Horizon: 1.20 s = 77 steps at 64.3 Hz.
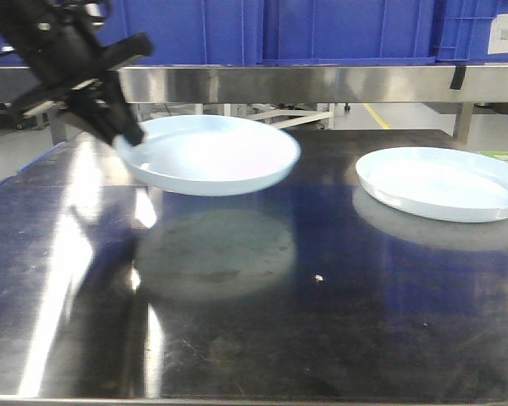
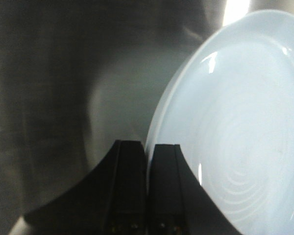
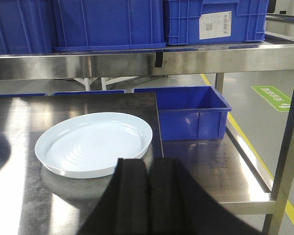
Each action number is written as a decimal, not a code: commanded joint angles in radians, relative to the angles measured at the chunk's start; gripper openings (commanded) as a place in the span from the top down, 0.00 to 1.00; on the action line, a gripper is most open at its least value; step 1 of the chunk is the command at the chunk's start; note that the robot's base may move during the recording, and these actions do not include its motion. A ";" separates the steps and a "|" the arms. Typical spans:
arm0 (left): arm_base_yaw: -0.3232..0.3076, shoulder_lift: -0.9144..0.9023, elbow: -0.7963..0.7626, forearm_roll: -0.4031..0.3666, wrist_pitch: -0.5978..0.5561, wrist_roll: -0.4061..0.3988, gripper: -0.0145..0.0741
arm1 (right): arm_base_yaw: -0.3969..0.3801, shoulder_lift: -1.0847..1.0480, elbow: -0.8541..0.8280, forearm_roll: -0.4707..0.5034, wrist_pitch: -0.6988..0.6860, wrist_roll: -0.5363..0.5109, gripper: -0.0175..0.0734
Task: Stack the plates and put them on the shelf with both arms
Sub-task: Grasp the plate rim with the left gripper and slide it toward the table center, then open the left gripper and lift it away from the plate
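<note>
One pale bluish-white plate [image 1: 210, 155] hangs in the air above the dark steel tabletop, tilted slightly. My left gripper [image 1: 127, 135] is shut on its left rim. In the left wrist view the plate [image 2: 240, 127] fills the right side, and its rim runs between the closed fingers of the left gripper [image 2: 148, 147]. The second plate [image 1: 444, 182] lies flat on the table at the right. It also shows in the right wrist view [image 3: 94, 143]. My right gripper [image 3: 148, 164] is shut and empty, well short of that plate's near rim. The shelf rail [image 1: 322, 83] runs across the back.
Blue crates [image 1: 347, 30] sit on the shelf above the rail. A smaller blue bin [image 3: 191, 110] stands on a lower level right of the table [image 1: 254, 321]. A shelf post [image 3: 289, 152] rises at the far right. A small white speck [image 1: 319, 277] lies mid-table.
</note>
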 commanded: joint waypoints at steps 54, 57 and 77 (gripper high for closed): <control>-0.106 -0.062 0.100 -0.047 -0.212 -0.007 0.57 | 0.002 -0.019 0.001 -0.003 -0.091 -0.003 0.77; -0.110 -0.065 0.100 -0.047 -0.215 -0.007 0.52 | 0.002 -0.019 0.001 -0.003 -0.091 -0.003 0.77; -0.114 -0.189 0.100 0.067 -0.203 -0.007 0.46 | 0.002 -0.019 0.001 -0.003 -0.091 -0.003 0.77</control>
